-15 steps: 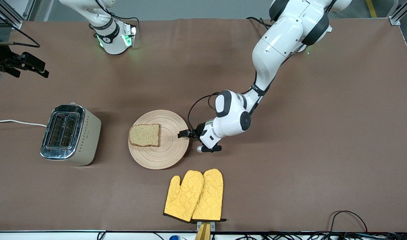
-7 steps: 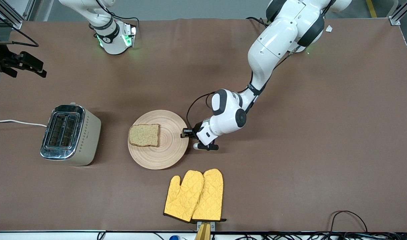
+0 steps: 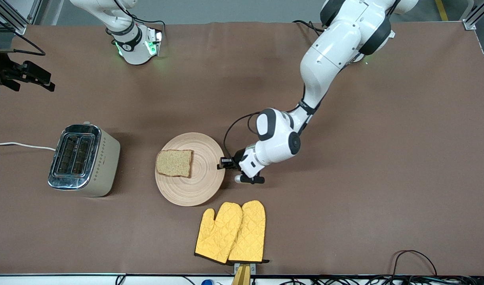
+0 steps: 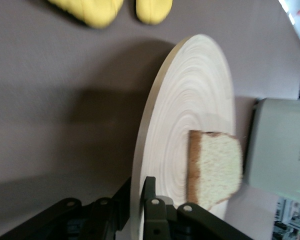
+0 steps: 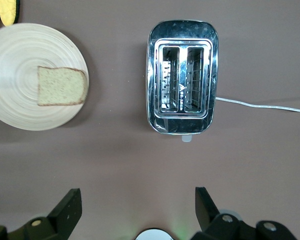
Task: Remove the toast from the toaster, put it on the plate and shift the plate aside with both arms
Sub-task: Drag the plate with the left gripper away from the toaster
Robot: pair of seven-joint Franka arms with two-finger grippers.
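The round light-wood plate (image 3: 202,180) lies mid-table with the toast (image 3: 174,163) on its half toward the toaster. My left gripper (image 3: 222,163) is shut on the plate's rim at the edge toward the left arm's end. In the left wrist view one finger lies on top of the plate (image 4: 190,100) and the other under its rim, with the gripper (image 4: 140,187) clamped there and the toast (image 4: 215,170) just past it. My right gripper (image 3: 36,77) waits open, high over the right arm's end of the table. Its wrist view looks down on the plate (image 5: 15,60) and toast (image 5: 61,86), the gripper (image 5: 135,200) holding nothing.
A steel and cream toaster (image 3: 83,158) stands toward the right arm's end, with both slots (image 5: 183,75) showing no bread and its white cord (image 3: 20,145) trailing off the table. A pair of yellow oven mitts (image 3: 232,231) lies nearer the front camera than the plate.
My left gripper has shut on the plate's rim. The plate, with the toast on it, has shifted slightly toward the left arm's end and the front camera. The right arm has hardly moved.
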